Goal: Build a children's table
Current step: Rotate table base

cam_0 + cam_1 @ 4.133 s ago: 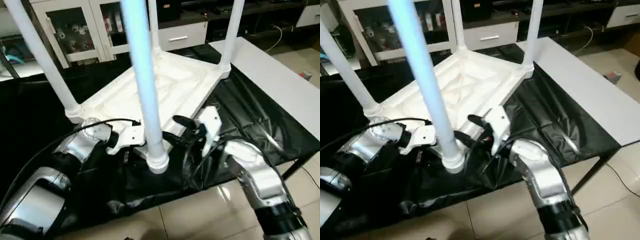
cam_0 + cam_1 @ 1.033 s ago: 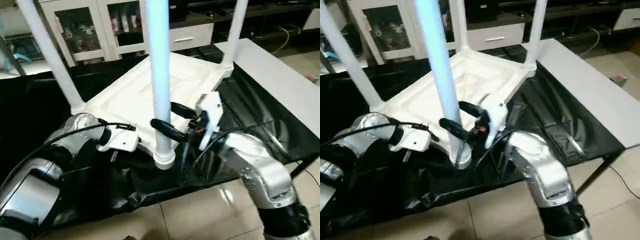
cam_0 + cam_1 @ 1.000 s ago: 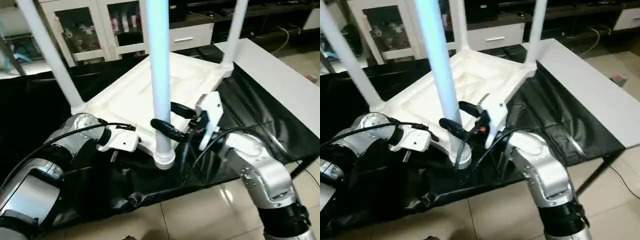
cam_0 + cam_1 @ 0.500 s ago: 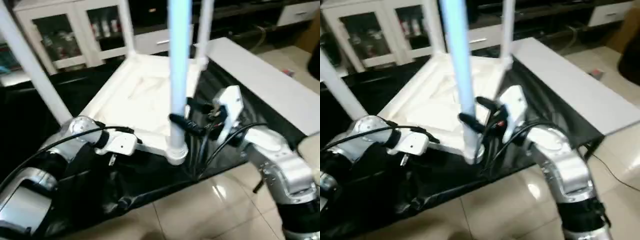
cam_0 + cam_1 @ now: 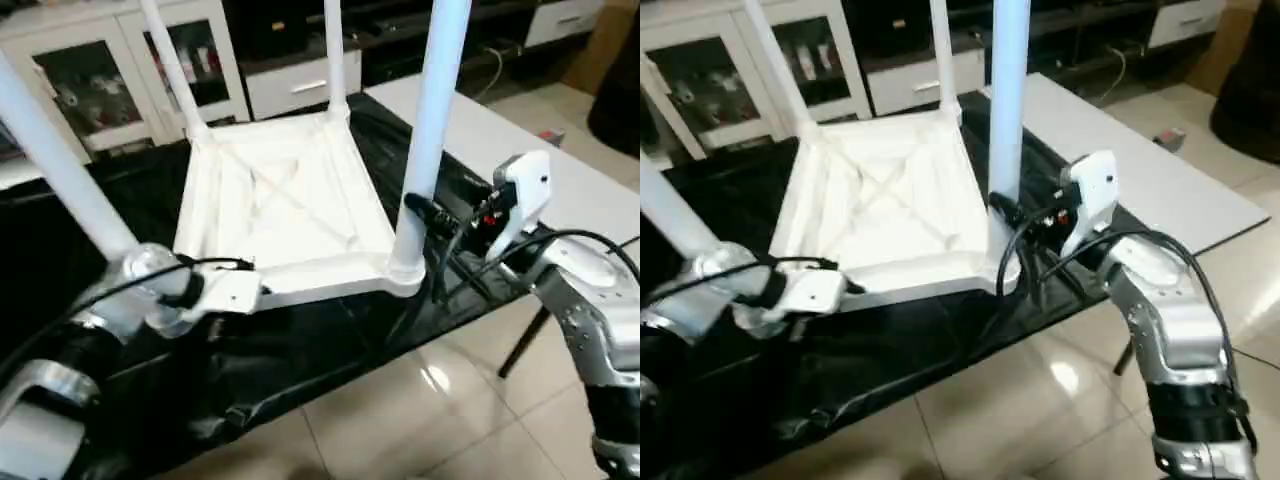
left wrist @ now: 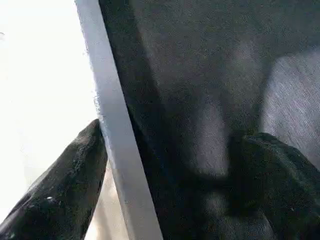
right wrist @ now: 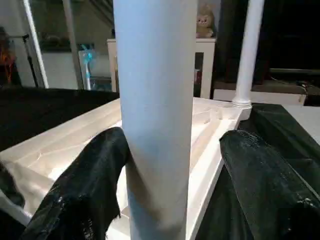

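Upturned table top [image 5: 280, 210], legs socketed (four upright)

Head stereo pair looks forward and down from above, both eyes sharing upturned tabletop [image 5: 280, 210] on black counter [image 5: 330, 335]. Left wrist camera sits close against tabletop rim. Right wrist camera faces near leg [image 7: 157, 100] between its fingers [image 7: 82, 195].

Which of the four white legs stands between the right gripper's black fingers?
The near-right corner leg, closest to the table edge. The right gripper straddles it just above its socket, one finger touching it; the other three legs stand free.
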You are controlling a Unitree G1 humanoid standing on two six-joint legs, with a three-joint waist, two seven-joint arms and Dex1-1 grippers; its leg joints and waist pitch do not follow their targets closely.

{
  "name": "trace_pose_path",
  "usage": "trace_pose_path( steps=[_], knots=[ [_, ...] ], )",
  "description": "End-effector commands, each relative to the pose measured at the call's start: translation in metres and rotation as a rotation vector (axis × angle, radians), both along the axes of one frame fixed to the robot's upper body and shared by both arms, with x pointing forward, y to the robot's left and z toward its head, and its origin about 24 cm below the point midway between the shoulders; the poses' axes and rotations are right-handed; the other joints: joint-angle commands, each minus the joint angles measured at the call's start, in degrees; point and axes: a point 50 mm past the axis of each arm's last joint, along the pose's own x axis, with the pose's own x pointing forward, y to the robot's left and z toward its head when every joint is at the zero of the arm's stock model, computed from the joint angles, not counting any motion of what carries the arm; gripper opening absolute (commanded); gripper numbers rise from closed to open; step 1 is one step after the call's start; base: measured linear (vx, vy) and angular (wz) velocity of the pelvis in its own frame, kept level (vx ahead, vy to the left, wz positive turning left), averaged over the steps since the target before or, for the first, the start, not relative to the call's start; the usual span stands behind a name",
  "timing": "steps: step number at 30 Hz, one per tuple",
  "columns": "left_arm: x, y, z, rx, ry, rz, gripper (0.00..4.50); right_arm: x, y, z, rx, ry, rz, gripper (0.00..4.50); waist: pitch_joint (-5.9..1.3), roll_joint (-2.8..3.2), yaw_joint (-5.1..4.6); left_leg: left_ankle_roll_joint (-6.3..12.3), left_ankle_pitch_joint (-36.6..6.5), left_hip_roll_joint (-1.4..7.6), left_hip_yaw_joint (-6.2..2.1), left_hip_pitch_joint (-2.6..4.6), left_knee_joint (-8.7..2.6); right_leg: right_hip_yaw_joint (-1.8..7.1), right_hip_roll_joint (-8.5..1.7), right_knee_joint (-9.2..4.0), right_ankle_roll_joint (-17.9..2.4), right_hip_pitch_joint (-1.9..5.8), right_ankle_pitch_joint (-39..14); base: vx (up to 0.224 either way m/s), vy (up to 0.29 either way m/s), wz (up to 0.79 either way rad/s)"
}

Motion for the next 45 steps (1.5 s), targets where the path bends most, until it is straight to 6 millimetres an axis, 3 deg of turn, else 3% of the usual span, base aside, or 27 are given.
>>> trace_pose_path(
  steps=[1, 4, 6, 7, 8, 10, 11, 13, 14, 16, 21, 24, 27, 31, 38, 44, 45],
  knots=[
    [-0.015, 0.005, -0.025, 0.038, 0.118, 0.027, 4.49, 0.01, -0.001, 0.001, -0.004, -0.013, -0.071, 3.29, -2.3, -0.81, 0.32, 1.09, -14.5, 1.27, -0.7, -0.33, -3.99, 2.21, -3.85, -5.94, -11.3, 2.09, -18.0, 0.0, 0.0, 0.0],
    [-0.014, 0.006, -0.024, 0.017, 0.111, 0.068, 4.49, 0.017, 0.013, -0.003, 0.015, -0.009, -0.051, 3.29, -2.36, -0.58, 0.1, 0.65, -16.0, 1.28, -0.7, -0.01, -4.01, 2.23, -3.81, -6.13, -10.9, 1.66, -19.8, 0.0, 0.0, 0.0],
    [-0.012, 0.005, -0.024, -0.016, 0.099, 0.116, 4.49, 0.023, 0.029, -0.006, 0.039, 0.001, -0.01, 3.29, -2.5, -0.77, -0.04, 0.56, -15.6, 1.2, -0.75, -0.2, -3.96, 2.22, -3.87, -5.83, -11.3, 1.79, -19.0, 0.0, 0.0, 0.0],
    [-0.01, 0.005, -0.023, -0.049, 0.097, 0.161, 4.49, 0.026, 0.04, -0.009, 0.047, 0.005, 0.022, 3.29, -2.72, -0.51, 0.13, 0.67, -15.3, 1.31, -0.58, 0.13, -3.78, 2.28, -3.83, -5.85, -11.7, 1.57, -17.2, 0.0, 0.0, 0.0],
    [-0.009, 0.005, -0.023, -0.056, 0.093, 0.178, 4.49, 0.027, 0.046, -0.01, 0.055, 0.008, 0.049, 3.29, -2.75, -1.34, 0.11, 0.96, -14.5, 1.33, -0.55, -0.07, -3.79, 2.33, -3.84, -5.83, -12.1, 1.75, -15.7, 0.0, 0.0, 0.0],
    [-0.009, 0.005, -0.024, -0.067, 0.089, 0.204, 4.49, 0.03, 0.056, -0.013, 0.06, 0.012, 0.085, 3.29, -3.03, -0.54, 0.62, 1.48, -12.4, 1.49, -0.58, -0.03, -3.7, 2.29, -3.89, -5.4, -13.0, 1.83, -11.2, 0.0, 0.0, 0.0],
    [-0.009, 0.005, -0.024, -0.069, 0.086, 0.211, 4.49, 0.031, 0.06, -0.014, 0.061, 0.014, 0.101, 3.29, -3.01, -0.82, 0.54, 1.76, -11.1, 1.42, -0.6, -0.32, -3.68, 2.16, -3.69, -4.98, -13.6, 2.1, -7.6, 0.0, 0.0, 0.0],
    [-0.01, 0.006, -0.024, -0.082, 0.092, 0.226, 4.49, 0.033, 0.068, -0.015, 0.061, 0.018, 0.129, 3.29, -3.09, -0.76, 0.47, 2.27, -10.3, 1.38, -0.58, -0.51, -3.65, 1.99, -3.78, -4.78, -14.2, 2.25, -5.4, 0.0, 0.0, 0.0],
    [-0.012, 0.008, -0.025, -0.089, 0.099, 0.237, 4.49, 0.034, 0.074, -0.017, 0.063, 0.023, 0.152, 3.29, -3.17, -1.37, 0.6, 2.78, -9.5, 1.43, -0.49, -0.59, -3.56, 2.0, -3.84, -4.9, -14.1, 2.34, -4.9, 0.0, 0.0, 0.0],
    [-0.014, 0.01, -0.026, -0.088, 0.102, 0.25, 4.49, 0.035, 0.079, -0.019, 0.063, 0.025, 0.175, 3.29, -3.03, -1.0, 0.58, 3.2, -9.2, 1.38, -0.48, -0.68, -3.52, 1.94, -3.95, -4.83, -14.0, 2.27, -5.6, 0.0, 0.0, 0.0],
    [-0.017, 0.018, -0.026, -0.082, 0.101, 0.275, 4.49, 0.035, 0.089, -0.022, 0.071, 0.029, 0.22, 3.29, -2.88, -1.18, 0.28, 3.06, -10.2, 1.43, -0.55, -0.83, -3.68, 2.02, -4.03, -4.96, -13.3, 2.37, -9.1, 0.0, 0.0, 0.0],
    [-0.017, 0.027, -0.021, -0.078, 0.092, 0.31, 4.49, 0.036, 0.105, -0.029, 0.089, 0.044, 0.28, 3.29, -2.82, -1.12, -0.05, 2.92, -11.0, 1.42, -0.6, -0.81, -3.75, 1.97, -3.97, -5.05, -13.2, 2.24, -10.1, 0.0, 0.0, 0.0],
    [-0.017, 0.03, -0.016, -0.079, 0.085, 0.319, 4.49, 0.035, 0.115, -0.031, 0.095, 0.047, 0.313, 3.29, -2.88, -1.01, -0.31, 3.25, -10.6, 1.52, -0.58, -0.69, -3.74, 1.97, -3.91, -4.91, -13.9, 2.09, -8.6, 0.0, 0.0, 0.0],
    [-0.015, 0.031, -0.001, -0.14, 0.051, 0.336, 4.49, 0.035, 0.135, -0.027, 0.141, 0.039, 0.4, 3.29, -3.33, -1.04, -0.7, 4.57, -7.6, 1.54, -0.59, -0.95, -3.29, 1.91, -4.04, -4.06, -15.4, 2.34, -1.9, 0.0, 0.0, 0.0],
    [-0.025, 0.024, 0.018, -0.215, 0.094, 0.312, 4.49, 0.041, 0.14, -0.024, 0.146, 0.024, 0.425, 3.29, -3.62, -1.07, -0.07, 6.95, -3.4, 1.75, -0.45, -0.8, -2.89, 1.57, -3.83, -3.11, -17.8, 2.34, 7.1, 0.0, 0.0, 0.0],
    [-0.029, 0.024, 0.022, -0.228, 0.088, 0.316, 4.49, 0.042, 0.13, -0.021, 0.161, -0.001, 0.401, 3.29, -3.4, -1.41, 1.1, 6.49, -4.2, 1.73, -0.19, -0.44, -2.91, 1.63, -3.65, -3.26, -17.6, 2.11, 4.7, 0.0, 0.0, 0.0],
    [-0.028, 0.024, 0.027, -0.26, 0.072, 0.334, 4.49, 0.037, 0.124, -0.021, 0.163, -0.011, 0.419, 3.29, -3.4, -1.69, 1.14, 6.43, -4.1, 1.74, -0.15, -0.46, -2.92, 1.66, -3.57, -3.27, -17.5, 2.15, 4.9, 0.0, 0.0, 0.0]
  ],
)
